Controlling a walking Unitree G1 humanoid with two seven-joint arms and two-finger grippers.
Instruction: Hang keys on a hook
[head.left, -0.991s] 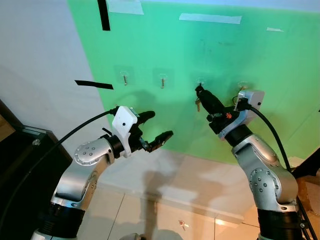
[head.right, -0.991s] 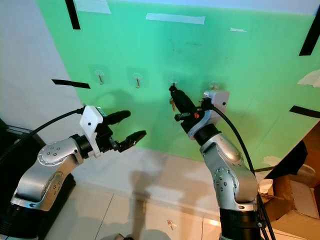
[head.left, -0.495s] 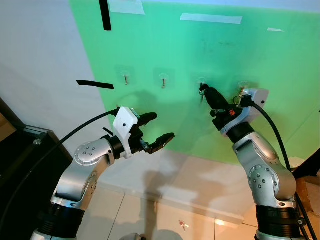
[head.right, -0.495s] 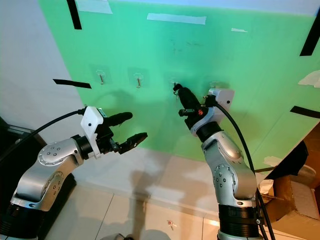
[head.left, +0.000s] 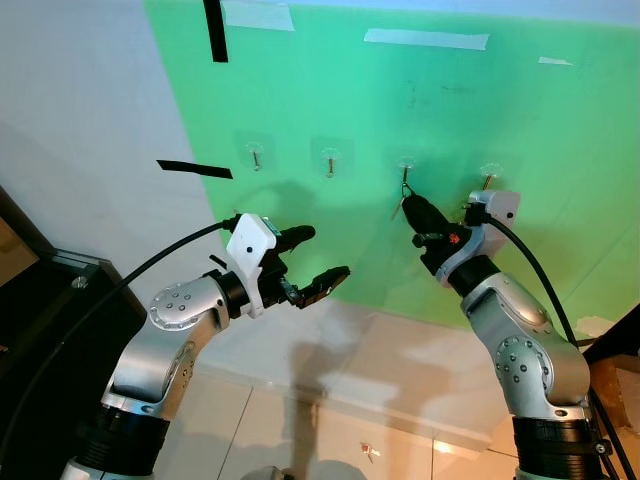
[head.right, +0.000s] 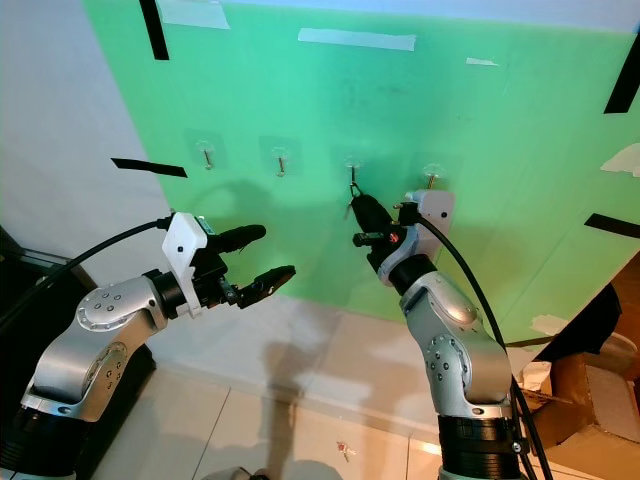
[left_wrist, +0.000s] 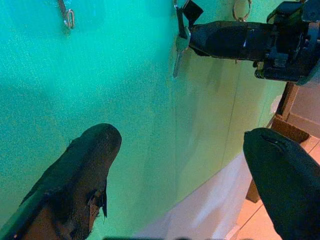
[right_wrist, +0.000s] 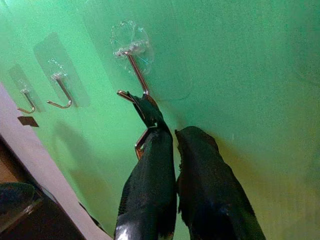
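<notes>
While the keys hang on the hook, the right end effector pinches them.
Left end effector hovers spread apart before the green wall.

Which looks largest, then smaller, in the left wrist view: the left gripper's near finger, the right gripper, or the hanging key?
1. Left gripper's finger, though its nearness to the camera inflates it.
2. Right gripper, farther off.
3. Key, smallest by far.
</notes>
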